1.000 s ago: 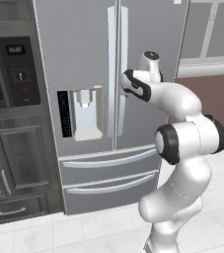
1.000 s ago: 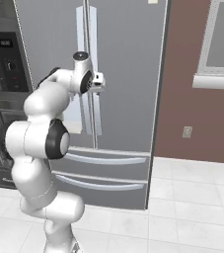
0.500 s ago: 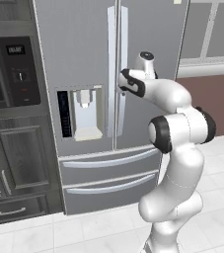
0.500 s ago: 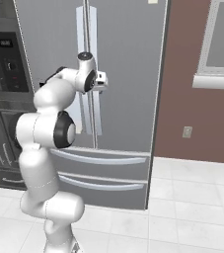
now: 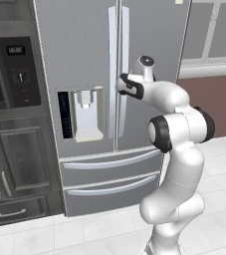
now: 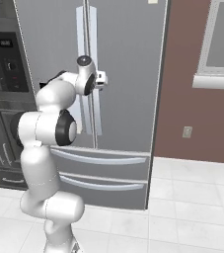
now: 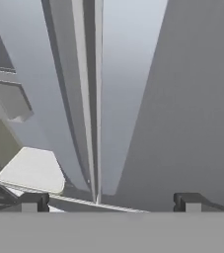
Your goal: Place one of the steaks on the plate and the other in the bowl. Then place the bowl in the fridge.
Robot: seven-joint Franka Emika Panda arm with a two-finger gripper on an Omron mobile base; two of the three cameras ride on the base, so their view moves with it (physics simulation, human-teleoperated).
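The fridge (image 5: 84, 60) stands closed in front of the robot, and the gripper (image 7: 108, 201) is just before its right door handle (image 7: 94, 99) with the fingers (image 7: 32, 201) spread wide. I judge the step is opening the door: the fingers should go around the handle, one on each side, before they close. Then pull along the door's swing, not straight back.
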